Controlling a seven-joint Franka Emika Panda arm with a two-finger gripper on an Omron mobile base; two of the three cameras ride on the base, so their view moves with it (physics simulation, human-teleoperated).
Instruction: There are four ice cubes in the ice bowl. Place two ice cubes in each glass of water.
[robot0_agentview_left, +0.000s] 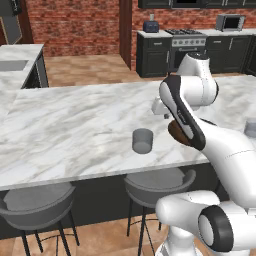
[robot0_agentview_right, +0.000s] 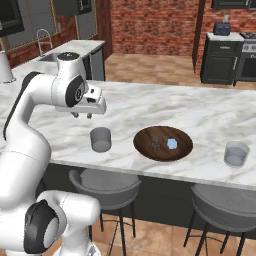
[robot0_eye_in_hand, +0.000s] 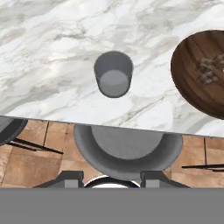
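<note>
One glass of water (robot0_agentview_right: 100, 139) (robot0_agentview_left: 142, 140) (robot0_eye_in_hand: 113, 74) stands near the front edge of the marble counter. The other glass (robot0_agentview_right: 236, 153) (robot0_agentview_left: 250, 127) is far to the right. Between them lies the dark wooden ice bowl (robot0_agentview_right: 163, 143) (robot0_eye_in_hand: 201, 72) (robot0_agentview_left: 176, 132), partly behind my arm in the left base view. One pale ice cube (robot0_agentview_right: 172, 144) shows inside it, with fainter outlines beside it. My gripper (robot0_agentview_right: 82, 115) (robot0_eye_in_hand: 111, 179) hovers above the counter, roughly over the nearer glass. Its fingers stand partly apart. Whether a translucent cube sits between them is unclear.
Grey bar stools (robot0_agentview_right: 105, 185) (robot0_eye_in_hand: 127, 151) stand under the counter's front edge (robot0_eye_in_hand: 131, 129). A sink (robot0_agentview_right: 47, 56) sits on the side counter to the left. Dark cabinets and a stove (robot0_agentview_left: 185, 37) line the brick back wall.
</note>
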